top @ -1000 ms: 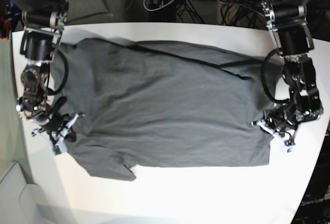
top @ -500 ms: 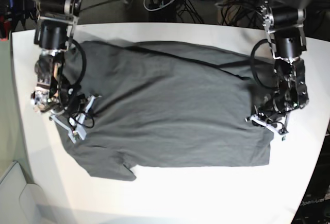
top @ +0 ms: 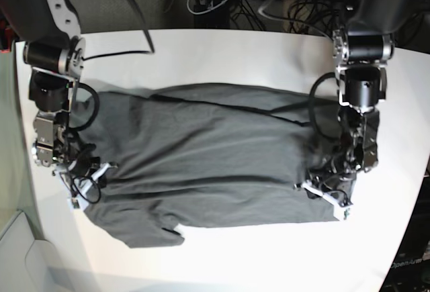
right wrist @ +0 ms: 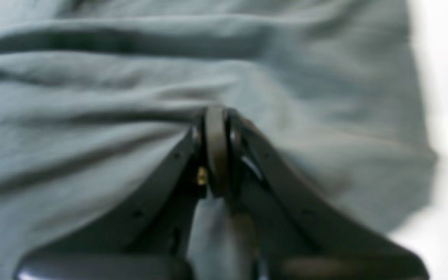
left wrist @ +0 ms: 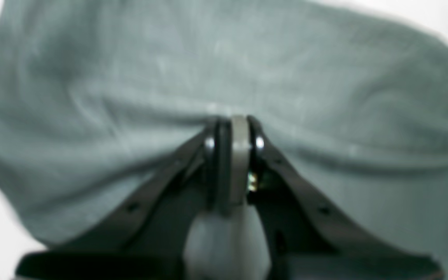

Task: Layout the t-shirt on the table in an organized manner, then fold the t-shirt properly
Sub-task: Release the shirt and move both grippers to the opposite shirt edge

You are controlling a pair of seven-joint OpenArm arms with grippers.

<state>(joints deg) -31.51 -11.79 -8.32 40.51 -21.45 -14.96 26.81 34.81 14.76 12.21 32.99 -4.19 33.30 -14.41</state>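
The t-shirt (top: 208,158) lies spread across the table (top: 222,50), mostly flat but with long creases running from one gripper toward the other. The left gripper (left wrist: 233,128) has its jaws pressed together on a pinch of cloth at one side edge of the shirt; in its wrist view the fabric bunches up right at the tips and fans out ahead of them. The right gripper (right wrist: 216,116) is likewise clamped on a fold of cloth at the opposite side edge, with ridges of fabric stretching away in front of it and bare table just off to one side.

The shirt looks like light, limp cotton. It will not hold a shape on its own, so any part not held will sag, drag or crumple as the held parts travel. It should not slip much: the weave gives the pads grip, and a pinch through a doubled layer looks secure. Nothing here is fragile, though a hard pull could stretch a seam.

The best places to hold are probably edges and corners, such as hem corners, shoulder seams and sleeve ends, where the stitching is thicker and a tug carries along the whole edge. Holds taken mid-panel tend to raise a tent of cloth rather than move the garment evenly.
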